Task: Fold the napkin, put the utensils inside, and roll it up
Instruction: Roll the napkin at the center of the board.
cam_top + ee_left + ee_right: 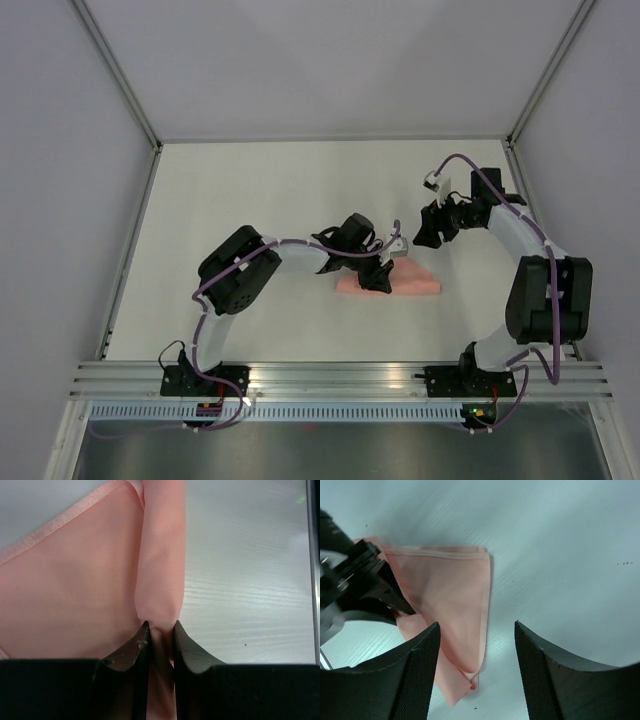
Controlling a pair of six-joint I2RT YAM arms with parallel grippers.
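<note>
Napkin (412, 283) lies folded in a wedge on the tabletop (250, 200); left jaws are closed on what looks like its rolled edge. The right jaws stand wide apart, hovering clear just beyond it.

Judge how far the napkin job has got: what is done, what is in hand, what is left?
Done: the napkin lies folded into a layered, triangle-like shape. In hand: the left gripper is shut on a tube-like ridge at one edge, perhaps the roll's start; the right gripper hangs open, empty. Left: most of the rolling. No utensils show; whether they are inside cannot be told.
</note>
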